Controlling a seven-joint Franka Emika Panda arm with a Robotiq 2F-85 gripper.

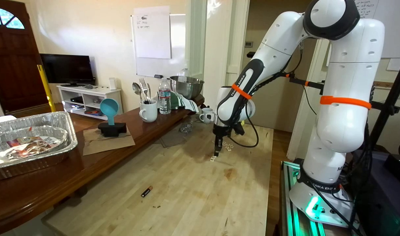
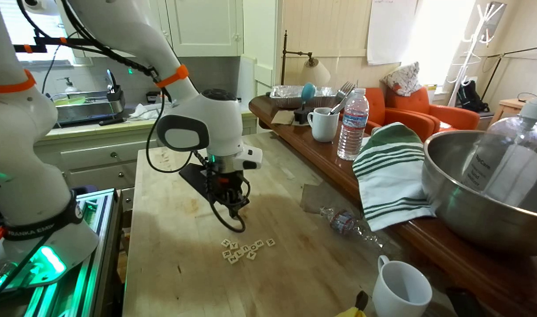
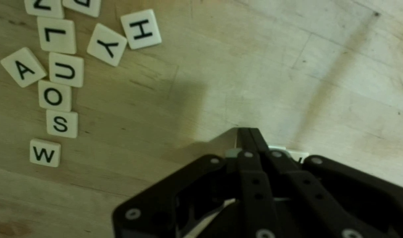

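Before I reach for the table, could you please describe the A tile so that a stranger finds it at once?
On the pale wooden tabletop, find the column of letter tiles at the wrist view's left. Just left of its U tile and O tile lies the A tile. It lies askew, outside the column, the only tile with a readable A.

From centre to upper right of the wrist view, we have open counter [image 3: 254, 66] to pass over, while letter tiles [image 3: 66, 70] obstruct low sweeps at left. In an exterior view, a mug [image 2: 398, 293] at lower right, a bottle [image 2: 344, 221] on its side and a steel bowl [image 2: 466, 213] at far right hem us in.
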